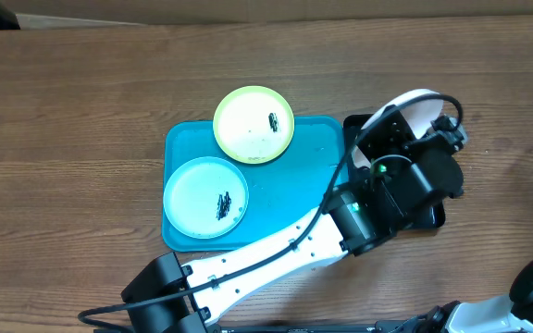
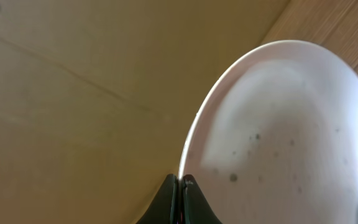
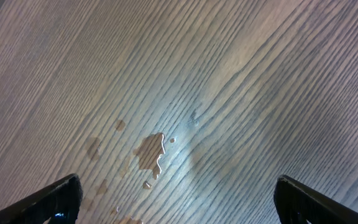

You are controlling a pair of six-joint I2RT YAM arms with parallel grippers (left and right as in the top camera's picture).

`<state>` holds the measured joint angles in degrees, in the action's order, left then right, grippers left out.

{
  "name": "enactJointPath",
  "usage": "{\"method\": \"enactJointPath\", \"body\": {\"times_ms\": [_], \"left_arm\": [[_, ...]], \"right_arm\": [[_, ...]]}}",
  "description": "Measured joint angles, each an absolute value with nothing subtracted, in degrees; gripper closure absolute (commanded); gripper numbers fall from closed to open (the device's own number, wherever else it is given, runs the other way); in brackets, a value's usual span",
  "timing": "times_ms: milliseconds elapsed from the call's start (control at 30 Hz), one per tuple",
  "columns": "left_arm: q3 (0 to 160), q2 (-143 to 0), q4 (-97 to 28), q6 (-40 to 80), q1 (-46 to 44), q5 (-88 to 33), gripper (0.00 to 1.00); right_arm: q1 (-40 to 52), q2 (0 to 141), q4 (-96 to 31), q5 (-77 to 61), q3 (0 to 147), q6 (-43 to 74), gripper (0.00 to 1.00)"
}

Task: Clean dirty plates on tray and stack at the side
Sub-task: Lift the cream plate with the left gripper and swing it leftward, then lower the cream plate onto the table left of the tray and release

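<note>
On the counter (image 1: 81, 92), the tray (image 1: 313, 148) is seen left of the left end effector (image 2: 183, 186), with the speckled lime-green plate (image 1: 254, 124) and light blue plate (image 1: 205, 196) on it. The white plate (image 2: 278, 124) is pinched by its rim and tilted above the black tray (image 1: 433, 220). Tipping-off is judged in hand, with a set-down aside called for next. The right end effector (image 3: 178, 186) is held spread, empty.

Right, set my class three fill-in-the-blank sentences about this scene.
The left fingers pinch the white plate, while ____ other plates lie on the tray.
Of the green plate and the blue plate, the ____ one overhangs the tray's far rim.
The right fingers are not shut but ____.
Missing words: two, green, open.
</note>
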<state>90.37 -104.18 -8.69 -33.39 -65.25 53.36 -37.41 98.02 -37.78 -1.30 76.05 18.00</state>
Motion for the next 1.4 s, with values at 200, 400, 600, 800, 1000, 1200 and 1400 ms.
{"method": "enactJointPath", "body": {"times_ms": [200,400,600,800,1000,1200,1400], "left_arm": [[90.4,-104.2,-5.5,-38.5,-66.8,55.9,0.96],[90.4,-104.2,-3.8,-41.6,-66.8,56.8,0.96],[90.4,-104.2,-6.5,-36.5,-66.8,57.8,0.96],[90.5,-104.2,-23.9,-15.8,-65.1,51.5,0.96],[90.4,-104.2,-32.8,4.2,-55.8,28.7,0.96],[90.4,-104.3,-33.4,13.1,-40.2,-0.5,0.96],[90.4,-104.3,-37.4,17.5,-20.7,-23.1,0.96]], "right_arm": [[-37.4,98.0,-37.8,-1.3,76.1,18.0,0.00],[-37.4,98.0,-37.8,-1.3,76.1,18.0,0.00],[-37.4,98.0,-37.8,-1.3,76.1,18.0,0.00],[-37.4,98.0,-37.7,-1.3,76.1,18.0,0.00],[-37.4,98.0,-37.8,-1.3,76.1,18.0,0.00],[-37.4,98.0,-37.8,-1.3,76.1,18.0,0.00],[-37.4,98.0,-37.8,-1.3,76.1,18.0,0.00]]}}
